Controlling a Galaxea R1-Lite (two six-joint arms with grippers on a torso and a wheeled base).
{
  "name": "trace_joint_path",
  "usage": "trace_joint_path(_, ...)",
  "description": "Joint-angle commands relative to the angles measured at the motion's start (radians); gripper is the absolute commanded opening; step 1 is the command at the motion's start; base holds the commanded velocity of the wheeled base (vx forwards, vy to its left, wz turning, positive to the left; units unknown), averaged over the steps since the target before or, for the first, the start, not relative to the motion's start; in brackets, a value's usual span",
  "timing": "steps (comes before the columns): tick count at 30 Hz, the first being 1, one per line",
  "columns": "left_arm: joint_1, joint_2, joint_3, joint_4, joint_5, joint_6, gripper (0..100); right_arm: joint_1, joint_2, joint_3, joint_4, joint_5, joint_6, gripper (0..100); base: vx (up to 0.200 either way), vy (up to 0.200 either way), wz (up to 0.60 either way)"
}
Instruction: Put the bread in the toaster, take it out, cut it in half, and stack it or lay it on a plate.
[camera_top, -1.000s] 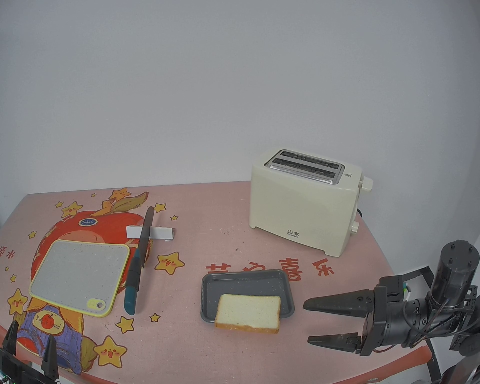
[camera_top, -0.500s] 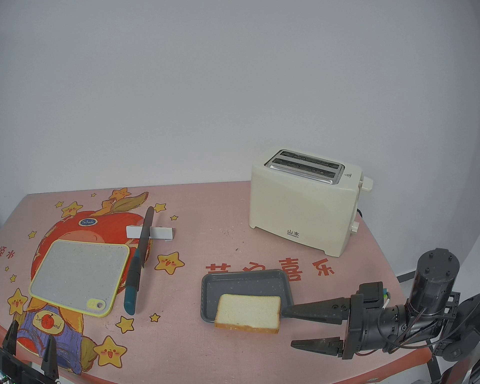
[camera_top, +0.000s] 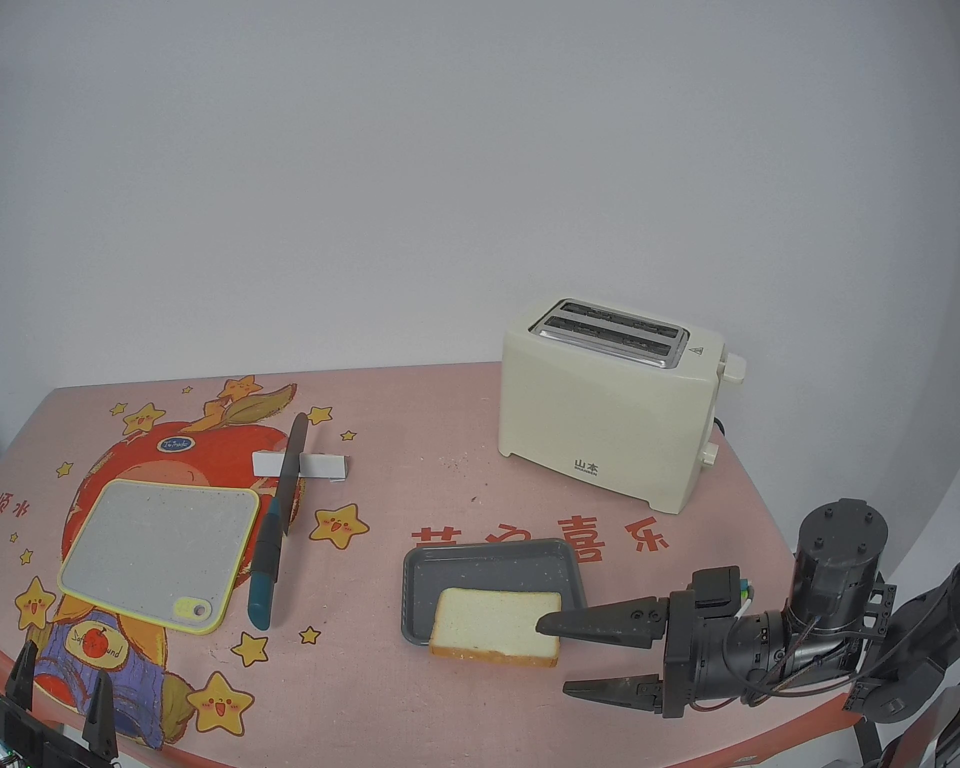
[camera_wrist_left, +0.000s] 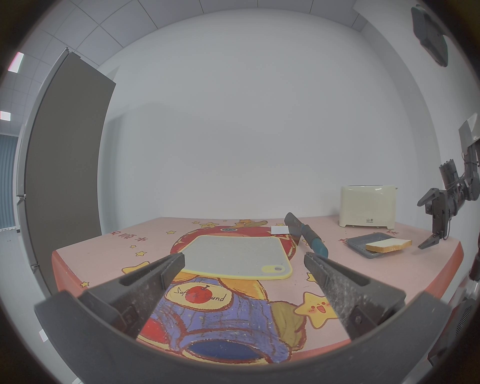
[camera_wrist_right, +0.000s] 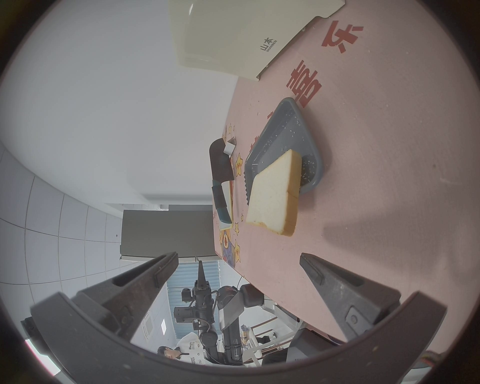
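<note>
**Near edge, left.** My left fingers (camera_top: 100, 712) (camera_wrist_left: 145, 286) are spread wide and hold nothing. They sit low at the near left corner of the table (camera_top: 420, 450), pointing across its printed cloth towards the cutting board (camera_top: 155, 548) (camera_wrist_left: 235, 256).

**Near edge, right.** My right fingers (camera_top: 600, 622) (camera_wrist_right: 345, 295) are also spread wide and empty. They lie level just above the table and point left at the bread (camera_top: 497, 625) (camera_wrist_right: 275, 195) (camera_wrist_left: 389, 244). In the head view the upper fingertip overlaps the slice's right-hand edge, while the lower finger lies nearer me, over bare cloth. In the right wrist view the slice sits ahead of the open gap, with neither finger closed on it. I cannot tell whether the upper tip touches it.

**Bread.** A single uncut slice lies flat. Its far part is in the grey tray (camera_top: 480, 565) (camera_wrist_right: 282, 132), and its near edge overhangs the tray's near rim.

**Middle, left.** The cutting board lies flat on the apple print. The knife (camera_top: 270, 545) (camera_wrist_left: 310, 237) is just beside its right edge, with its teal handle towards me. The dark blade rests across a small white block (camera_top: 320, 465).

**Far, right.** The toaster (camera_top: 610, 410) (camera_wrist_right: 240, 35) (camera_wrist_left: 367, 206) stands upright beyond the tray, well apart from it. Both slots face up.
</note>
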Motion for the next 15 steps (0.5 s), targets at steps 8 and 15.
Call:
trace_joint_path(8, 0.0, -0.016, 0.018, 0.0, 0.0, -0.001, 100, -0.003, 0.074, -0.05, -0.002, 0.002, 0.002, 100, 0.0, 0.0, 0.0)
trace_joint_path(15, 0.0, -0.016, 0.018, 0.0, 0.0, -0.001, 100, -0.012, 0.08, -0.056, -0.002, 0.01, 0.02, 100, 0.0, 0.0, 0.0)
